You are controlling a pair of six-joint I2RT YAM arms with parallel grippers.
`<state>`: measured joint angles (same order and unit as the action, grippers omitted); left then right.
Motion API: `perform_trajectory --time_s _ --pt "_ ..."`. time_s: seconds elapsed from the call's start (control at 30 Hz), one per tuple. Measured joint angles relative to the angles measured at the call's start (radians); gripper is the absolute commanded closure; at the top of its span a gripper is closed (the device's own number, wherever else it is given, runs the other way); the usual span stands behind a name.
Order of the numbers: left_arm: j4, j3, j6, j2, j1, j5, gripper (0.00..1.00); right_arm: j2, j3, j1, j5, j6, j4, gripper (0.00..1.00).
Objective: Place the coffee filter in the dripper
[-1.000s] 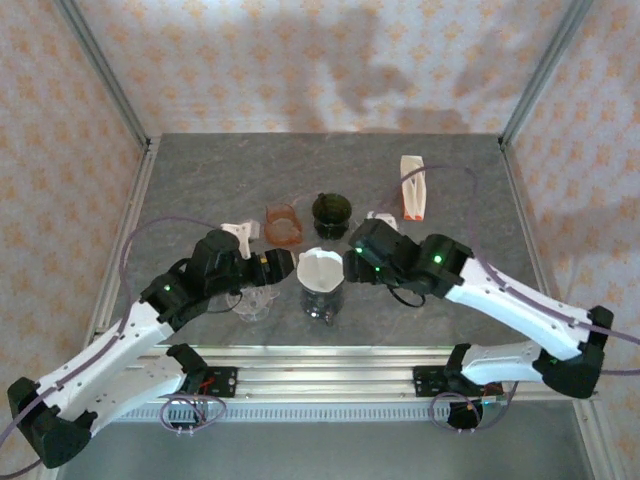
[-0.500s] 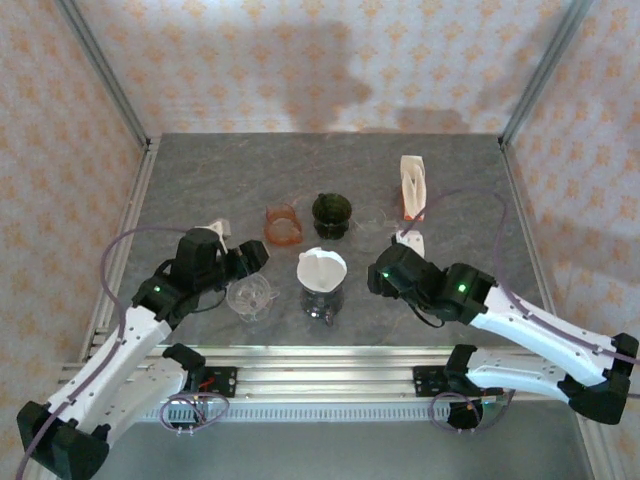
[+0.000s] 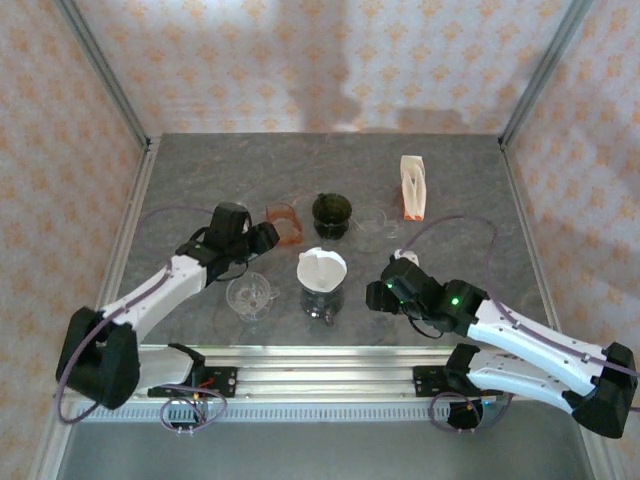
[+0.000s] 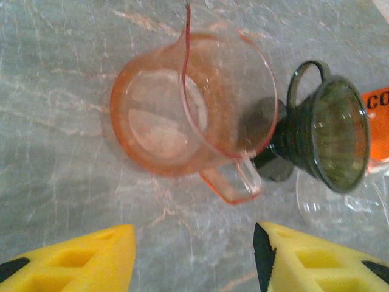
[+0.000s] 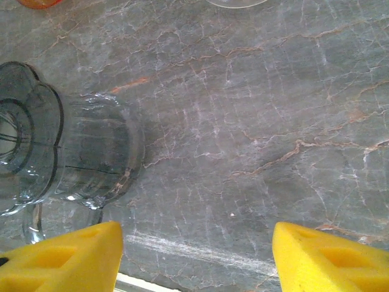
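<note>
The white coffee filter [image 3: 321, 267] sits open in the mouth of a dark glass dripper [image 3: 322, 298] at the table's middle. Neither gripper touches it. My left gripper [image 3: 266, 238] is open and empty just left of an orange pitcher [image 3: 283, 223]. In the left wrist view its yellow fingers [image 4: 79, 258] flank bare table below the orange pitcher [image 4: 182, 109], the left gripper [image 4: 194, 246] holding nothing. My right gripper [image 3: 380, 295] hovers to the right of the dripper, open and empty. The right wrist view has that gripper [image 5: 197, 246] over bare table, with the glass dripper [image 5: 67, 152] at the left.
A clear glass dripper [image 3: 250, 295] stands left of the filter. A dark green dripper [image 3: 331, 212] [image 4: 331, 137] stands behind it beside the pitcher. A clear dish [image 3: 375, 220] and a white and orange packet [image 3: 412, 186] lie at the back right. A metal rail [image 3: 320, 375] runs along the near edge.
My left gripper swung from beside the filter out to the left, then back right toward the orange pitcher, its jaws narrowing. My right gripper drew back from the filter toward the near edge.
</note>
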<state>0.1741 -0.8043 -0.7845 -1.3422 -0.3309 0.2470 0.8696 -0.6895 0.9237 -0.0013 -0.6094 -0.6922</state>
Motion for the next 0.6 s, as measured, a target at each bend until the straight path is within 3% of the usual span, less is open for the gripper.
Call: perform_trajectory --time_s 0.33,0.6 --pt "-0.024 -0.151 0.000 -0.214 0.013 -0.114 0.53 -0.040 0.007 0.000 -0.003 0.000 0.007 0.34" --pt "0.029 -0.214 -0.002 -0.275 0.013 -0.160 0.68 -0.075 0.027 0.000 -0.003 0.000 0.010 0.34"
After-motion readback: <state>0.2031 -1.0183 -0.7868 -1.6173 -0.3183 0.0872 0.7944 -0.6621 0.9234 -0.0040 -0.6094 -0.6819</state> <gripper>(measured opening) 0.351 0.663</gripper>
